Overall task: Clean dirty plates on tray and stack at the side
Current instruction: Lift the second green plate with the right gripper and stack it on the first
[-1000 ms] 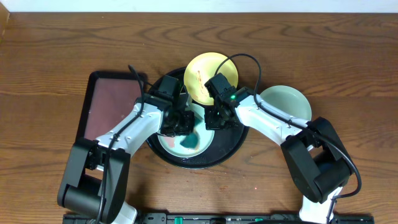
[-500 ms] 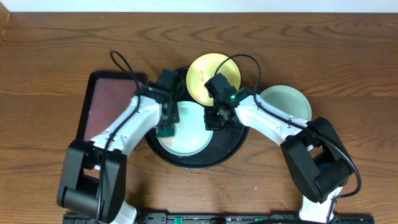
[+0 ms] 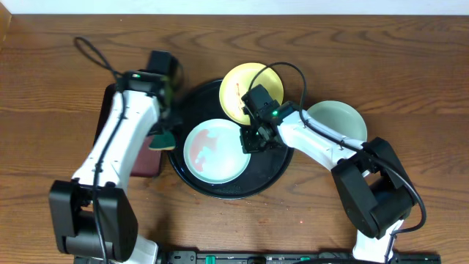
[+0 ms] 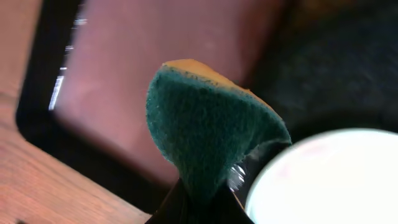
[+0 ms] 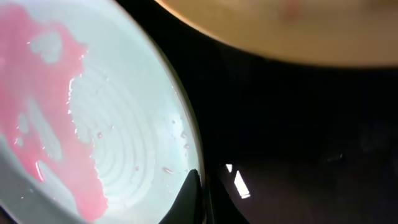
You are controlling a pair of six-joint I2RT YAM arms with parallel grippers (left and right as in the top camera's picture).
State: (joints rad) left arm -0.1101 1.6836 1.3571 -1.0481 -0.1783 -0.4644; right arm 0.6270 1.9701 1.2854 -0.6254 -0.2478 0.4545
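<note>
Left pincer clamping green sponge above maroon tray, right pincer at rim of smeared turquoise plate (grip unclear)

Smeared turquoise plate is open from above and from the near side. Right gripper fingers pinch its right rim and block that side. Yellow plate crowds the black tray far rim. Right arm spans the gap to the other turquoise plate. Left arm overhangs the maroon tray, left gripper clamping a sponge. Table is free at far left.
</note>
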